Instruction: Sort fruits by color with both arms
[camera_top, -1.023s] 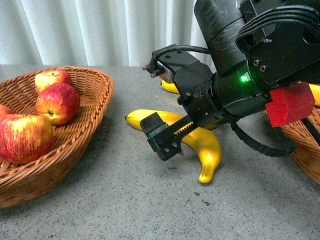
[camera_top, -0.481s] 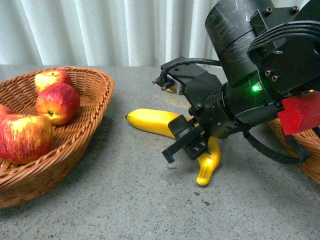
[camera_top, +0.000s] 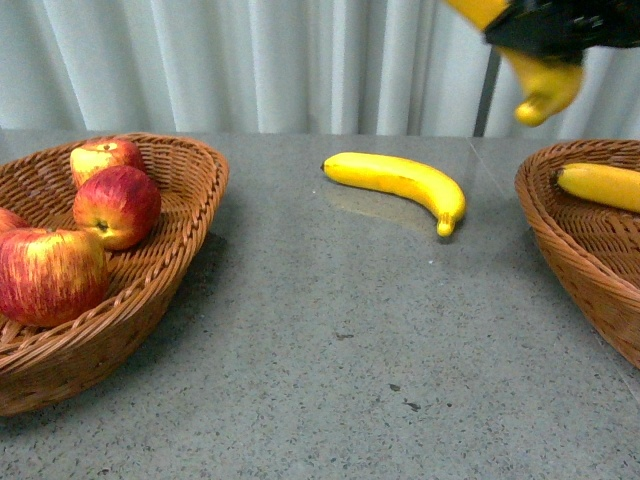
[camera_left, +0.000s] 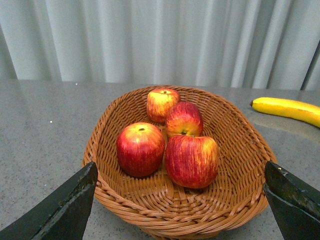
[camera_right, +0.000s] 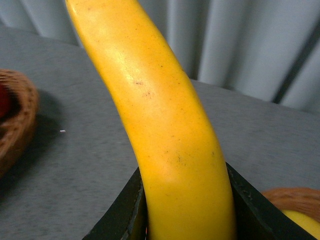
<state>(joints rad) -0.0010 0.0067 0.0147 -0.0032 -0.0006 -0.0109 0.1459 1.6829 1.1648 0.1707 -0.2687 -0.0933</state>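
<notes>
Several red apples (camera_left: 191, 160) lie in the left wicker basket (camera_left: 235, 200), also seen from the front as apples (camera_top: 116, 206) in that basket (camera_top: 190, 200). My left gripper (camera_left: 180, 172) hangs open just in front of the basket, holding nothing. My right gripper (camera_right: 184, 175) is shut on a yellow banana (camera_right: 160, 120) and holds it high at the top right of the front view, where the held banana (camera_top: 545, 85) hangs below the gripper (camera_top: 565, 25). Another banana (camera_top: 395, 178) lies on the table. A third banana (camera_top: 600, 185) rests in the right basket (camera_top: 560, 240).
The grey table (camera_top: 330, 380) runs to a pale curtain (camera_top: 250, 60) at the back. The two baskets stand at its left and right sides, with the loose banana (camera_left: 287, 107) between them near the back.
My right arm has risen from low over the table to the top right, carrying off the front banana. The banana that lay behind it now shows in full.
</notes>
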